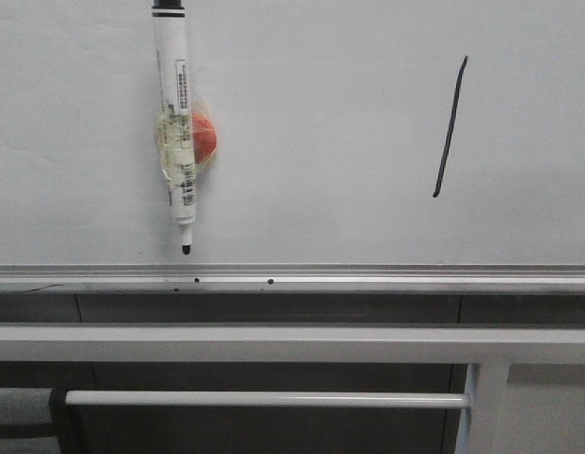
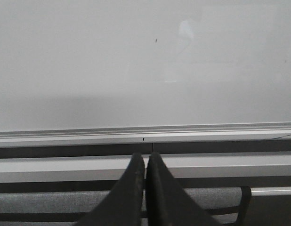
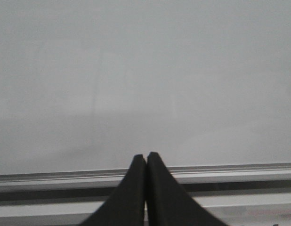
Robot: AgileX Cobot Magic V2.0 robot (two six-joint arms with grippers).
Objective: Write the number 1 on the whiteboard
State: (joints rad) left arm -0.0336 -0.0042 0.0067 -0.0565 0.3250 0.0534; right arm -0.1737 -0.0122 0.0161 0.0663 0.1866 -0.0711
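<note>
The whiteboard (image 1: 321,123) fills the upper part of the front view, pale and glossy, with a silver rail along its lower edge. The number 1 (image 1: 450,128) is a thin black slanted stroke on its right half. A white marker pen (image 1: 175,123) hangs tip down on the board's left half, taped to an orange magnet (image 1: 203,138). Neither gripper shows in the front view. My left gripper (image 2: 146,155) is shut and empty, facing the whiteboard (image 2: 145,61) near its rail. Also shut and empty, my right gripper (image 3: 146,156) faces the blank whiteboard (image 3: 145,75).
Below the board's silver rail (image 1: 368,277) run a grey metal bar (image 1: 274,342) and a thinner white rod (image 1: 264,399), with a white upright (image 1: 487,407) at the right. A grey fabric strip (image 2: 51,202) lies under the left gripper.
</note>
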